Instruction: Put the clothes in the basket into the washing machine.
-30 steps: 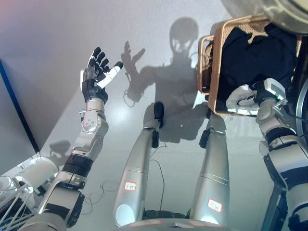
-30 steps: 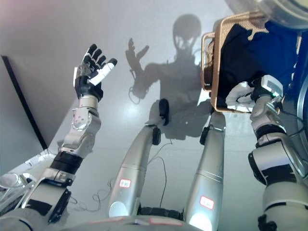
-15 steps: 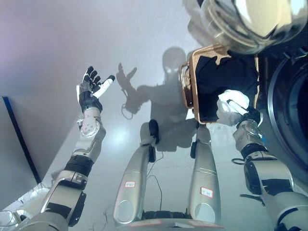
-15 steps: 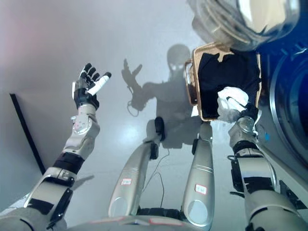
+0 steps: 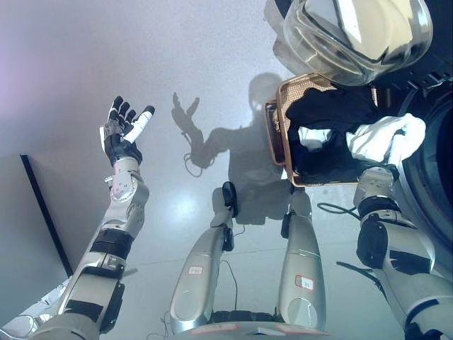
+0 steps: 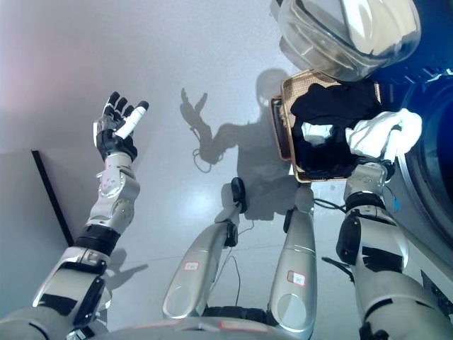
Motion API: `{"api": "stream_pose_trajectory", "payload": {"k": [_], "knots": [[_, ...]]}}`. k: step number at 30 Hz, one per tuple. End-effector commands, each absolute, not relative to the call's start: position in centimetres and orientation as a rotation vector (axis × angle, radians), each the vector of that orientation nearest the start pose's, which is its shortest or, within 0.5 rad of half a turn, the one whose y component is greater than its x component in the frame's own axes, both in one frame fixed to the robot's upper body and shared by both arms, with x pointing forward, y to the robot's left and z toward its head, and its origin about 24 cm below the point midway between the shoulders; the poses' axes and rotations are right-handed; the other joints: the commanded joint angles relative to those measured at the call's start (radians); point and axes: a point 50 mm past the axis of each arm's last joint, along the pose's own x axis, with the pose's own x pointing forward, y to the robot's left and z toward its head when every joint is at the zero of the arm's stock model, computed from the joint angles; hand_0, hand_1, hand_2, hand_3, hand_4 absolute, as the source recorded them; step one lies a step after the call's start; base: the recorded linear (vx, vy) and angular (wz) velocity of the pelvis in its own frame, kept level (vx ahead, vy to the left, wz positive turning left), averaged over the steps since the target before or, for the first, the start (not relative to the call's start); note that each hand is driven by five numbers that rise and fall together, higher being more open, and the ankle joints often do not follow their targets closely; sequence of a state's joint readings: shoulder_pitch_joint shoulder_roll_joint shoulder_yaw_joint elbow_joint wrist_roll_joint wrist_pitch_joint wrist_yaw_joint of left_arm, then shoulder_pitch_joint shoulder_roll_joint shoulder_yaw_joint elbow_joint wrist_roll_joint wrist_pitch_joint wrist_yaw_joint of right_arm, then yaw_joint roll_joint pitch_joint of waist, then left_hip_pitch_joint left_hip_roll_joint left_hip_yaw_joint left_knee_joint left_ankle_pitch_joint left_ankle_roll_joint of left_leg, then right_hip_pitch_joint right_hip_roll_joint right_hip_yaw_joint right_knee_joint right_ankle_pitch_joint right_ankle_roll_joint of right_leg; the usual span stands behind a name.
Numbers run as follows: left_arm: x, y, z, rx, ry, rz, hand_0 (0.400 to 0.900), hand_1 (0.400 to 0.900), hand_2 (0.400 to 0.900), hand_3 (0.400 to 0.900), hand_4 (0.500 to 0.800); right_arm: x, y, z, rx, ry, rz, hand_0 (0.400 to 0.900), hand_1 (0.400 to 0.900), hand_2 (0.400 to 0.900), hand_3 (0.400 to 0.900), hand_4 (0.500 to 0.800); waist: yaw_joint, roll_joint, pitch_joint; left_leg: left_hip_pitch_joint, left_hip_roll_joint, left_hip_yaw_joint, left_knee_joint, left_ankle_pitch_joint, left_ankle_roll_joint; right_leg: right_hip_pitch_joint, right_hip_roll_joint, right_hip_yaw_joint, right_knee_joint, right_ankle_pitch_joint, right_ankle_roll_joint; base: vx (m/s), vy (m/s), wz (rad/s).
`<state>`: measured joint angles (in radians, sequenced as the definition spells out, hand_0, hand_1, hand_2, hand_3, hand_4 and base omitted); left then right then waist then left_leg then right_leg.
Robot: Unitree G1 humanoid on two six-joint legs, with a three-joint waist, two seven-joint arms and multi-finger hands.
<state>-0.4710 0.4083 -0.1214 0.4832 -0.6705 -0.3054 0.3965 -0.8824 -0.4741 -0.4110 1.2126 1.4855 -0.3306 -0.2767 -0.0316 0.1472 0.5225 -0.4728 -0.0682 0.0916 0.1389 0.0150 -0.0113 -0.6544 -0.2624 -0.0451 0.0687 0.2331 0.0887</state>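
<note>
Left eye view: one woven basket (image 5: 282,120), tan wicker with a rectangular rim, sits on the smooth grey floor (image 5: 184,64) just beside the washing machine (image 5: 432,184). One machine door (image 5: 354,35) is swung open above the basket; it is a round, glossy, domed glass bowl in a pale ring. Dark clothes (image 5: 329,110), soft and crumpled, fill the basket and lie inside its far rim. One white garment (image 5: 386,138), limp and creased, is bunched at the top of the right arm, lifted above the basket's right edge, close to the drum opening. The right hand (image 5: 388,159) is closed on this cloth. One left hand (image 5: 122,131) is raised well apart from the basket on the left side, palm up, fingers spread and straight, holding nothing; one finger has a white cover.

Right eye view: same count, one basket (image 6: 286,134), one door (image 6: 347,32), one white garment (image 6: 382,134). A second, smaller white patch (image 6: 316,132) shows among the dark clothes (image 6: 333,106) inside the basket; whether it is a separate piece I cannot tell. Left hand (image 6: 117,131) open, fingers fanned, empty. Right hand (image 6: 386,152) mostly hidden under the white cloth. One dark strip (image 6: 53,188) runs diagonally across the floor at lower left.
</note>
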Motion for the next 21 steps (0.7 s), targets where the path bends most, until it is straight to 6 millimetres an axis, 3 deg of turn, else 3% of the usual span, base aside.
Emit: {"api": "stream_pose_trajectory", "payload": {"k": [1, 10, 13, 21], "knots": [[32.7, 24.0, 10.5, -0.35, -0.294, 0.437, 0.9, 0.9, 0.9, 0.9, 0.8, 29.8, -40.5, 11.5, 1.324, -0.543, -1.121, 0.4, 0.4, 0.4, 0.4, 0.5, -0.013, 0.101, -0.133, -0.001, 0.065, -0.082, -0.003, -0.043, -0.09, -0.006, -0.049, 0.02, 0.111, -0.09, 0.094, 0.05, 0.03, -0.01], [32.4, 24.8, 10.2, -0.327, -0.288, 0.448, 0.9, 0.9, 0.9, 0.9, 0.8, 24.3, -45.4, 11.5, 1.296, -0.644, -1.334, 0.4, 0.4, 0.4, 0.4, 0.5, -0.045, 0.113, -0.17, 0.003, 0.046, -0.069, 0.014, -0.07, -0.08, 0.003, -0.067, 0.04, 0.111, -0.09, 0.102, 0.02, 0.03, -0.02], [32.2, 25.3, 10.1, -0.31, -0.286, 0.451, 0.9, 0.9, 0.9, 0.9, 0.8, 22.5, -47.0, 12.4, 1.268, -0.701, -1.369, 0.4, 0.4, 0.4, 0.4, 0.5, -0.063, 0.126, -0.177, 0.005, 0.035, -0.061, 0.019, -0.074, -0.079, 0.004, -0.074, 0.056, 0.106, -0.086, 0.105, 0.01, 0.057, -0.05], [31.1, 27.3, 10.2, -0.295, -0.31, 0.502, 0.9, 0.9, 0.9, 0.9, 0.8, 20.3, -49.2, 15.9, 1.21, -0.828, -1.382, 0.4, 0.4, 0.4, 0.4, 0.5, -0.089, 0.158, -0.175, 0.017, 0.03, -0.025, 0.023, -0.085, -0.081, -0.031, -0.067, 0.098, 0.13, -0.096, 0.105, 0.01, 0.036, -0.22]]}}
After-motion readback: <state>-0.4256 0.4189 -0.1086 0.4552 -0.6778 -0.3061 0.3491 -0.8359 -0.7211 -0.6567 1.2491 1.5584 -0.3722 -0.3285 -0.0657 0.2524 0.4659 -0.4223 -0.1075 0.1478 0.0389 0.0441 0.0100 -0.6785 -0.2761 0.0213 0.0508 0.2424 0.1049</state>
